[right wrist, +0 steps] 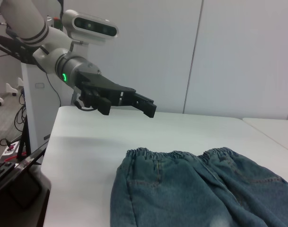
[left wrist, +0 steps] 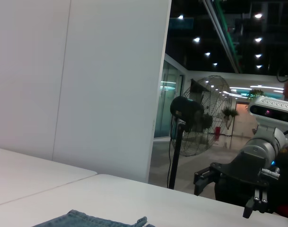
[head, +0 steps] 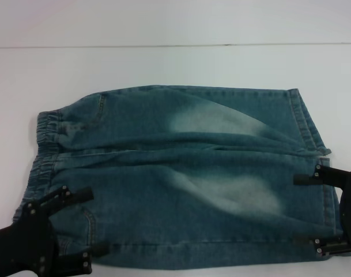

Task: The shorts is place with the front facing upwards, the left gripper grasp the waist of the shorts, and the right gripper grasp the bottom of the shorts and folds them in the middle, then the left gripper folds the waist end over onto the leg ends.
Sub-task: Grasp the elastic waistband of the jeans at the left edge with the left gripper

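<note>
We see the white table (head: pixel 163 63) spread under everything, and on it the shorts (head: pixel 181 179) lie flat and unfolded, front up, with two faded pale patches along the legs. Their length runs from one pair of jaws to the other: the waist (head: pixel 41 144) points toward the left gripper's side, and the leg ends (head: pixel 310 124) point toward the right gripper's side.

The left gripper (head: pixel 77 222) sits over the near corner of the waist end, its black arm coming in from the near edge. Its jaws are spread wide apart, one finger lying over the denim just below the waistband and the other near the lower side seam, with cloth showing between them and nothing pinched. In the right wrist view this same claw (right wrist: pixel 134 101) hangs in the air above the table, a little beyond the gathered waistband (right wrist: pixel 181 155), clear of the fabric.

The right gripper (head: pixel 306 210) sits at the opposite end, over the nearer leg's hem. Its jaws are also released and wide, both fingers reaching in over the hem edge, with the hem lying between and under them and nothing gripped. In the left wrist view it (left wrist: pixel 224 187) shows above the table's far edge, and a corner of denim (left wrist: pixel 91 220) peeks in nearby.
</note>
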### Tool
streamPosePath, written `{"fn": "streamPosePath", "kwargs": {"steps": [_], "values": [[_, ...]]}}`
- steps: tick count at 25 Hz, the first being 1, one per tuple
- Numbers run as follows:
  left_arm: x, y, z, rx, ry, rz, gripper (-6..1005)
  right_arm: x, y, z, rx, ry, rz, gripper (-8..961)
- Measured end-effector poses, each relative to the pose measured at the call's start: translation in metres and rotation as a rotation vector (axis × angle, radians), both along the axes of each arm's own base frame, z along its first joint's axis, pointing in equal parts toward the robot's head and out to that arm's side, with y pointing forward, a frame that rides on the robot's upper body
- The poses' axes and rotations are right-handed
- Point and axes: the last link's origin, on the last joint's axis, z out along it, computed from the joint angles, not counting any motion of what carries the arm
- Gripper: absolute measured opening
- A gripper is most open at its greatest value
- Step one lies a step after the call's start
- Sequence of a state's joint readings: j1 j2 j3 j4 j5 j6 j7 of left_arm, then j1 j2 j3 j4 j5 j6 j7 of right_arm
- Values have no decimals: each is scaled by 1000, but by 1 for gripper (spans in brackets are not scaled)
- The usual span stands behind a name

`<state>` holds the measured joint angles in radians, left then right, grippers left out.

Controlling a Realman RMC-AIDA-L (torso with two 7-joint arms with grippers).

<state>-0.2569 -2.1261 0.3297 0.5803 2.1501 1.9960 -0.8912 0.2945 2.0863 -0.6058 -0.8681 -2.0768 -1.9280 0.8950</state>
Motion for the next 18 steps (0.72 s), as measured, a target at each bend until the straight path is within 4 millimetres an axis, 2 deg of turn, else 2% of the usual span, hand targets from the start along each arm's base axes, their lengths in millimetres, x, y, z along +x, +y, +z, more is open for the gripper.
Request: {"fn": "streamPosePath", "kwargs": {"steps": [18], "values": [[-1,3,4,-12,-9,32,949,0,0,0,-2,1,0,949]]}}
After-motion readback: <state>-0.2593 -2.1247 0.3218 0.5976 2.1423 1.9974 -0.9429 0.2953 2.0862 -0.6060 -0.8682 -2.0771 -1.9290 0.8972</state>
